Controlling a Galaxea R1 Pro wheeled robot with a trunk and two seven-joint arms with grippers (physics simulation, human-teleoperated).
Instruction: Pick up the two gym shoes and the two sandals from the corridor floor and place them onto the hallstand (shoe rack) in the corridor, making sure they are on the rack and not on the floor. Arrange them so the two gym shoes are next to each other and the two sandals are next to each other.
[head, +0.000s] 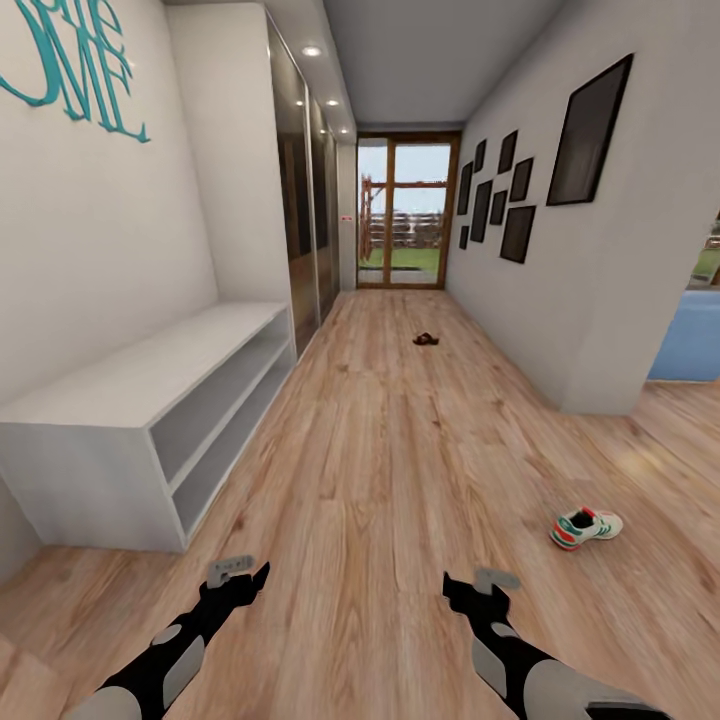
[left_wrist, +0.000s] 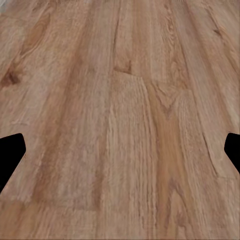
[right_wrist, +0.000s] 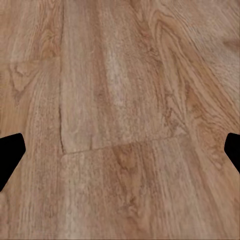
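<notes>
One white gym shoe (head: 586, 526) with green stripes and red accents lies on the corridor floor (head: 400, 450) at the right, a little ahead of my right gripper (head: 462, 590). A dark brown sandal (head: 426, 340) lies far down the corridor near the middle. The pale-grey hallstand (head: 140, 415) stands along the left wall, its two shelf tiers and flat top bare. My left gripper (head: 248, 580) hangs low near its front corner. Both wrist views look down on bare wood planks, with the fingertips (left_wrist: 11, 152) (right_wrist: 11, 152) wide apart at the edges and nothing between them.
Mirrored wardrobe doors (head: 305, 200) follow the hallstand on the left wall. A glass door (head: 405, 215) ends the corridor. Framed pictures (head: 590, 130) hang on the right wall, which ends at a corner (head: 600, 400) opening to a room with a blue object (head: 690, 335).
</notes>
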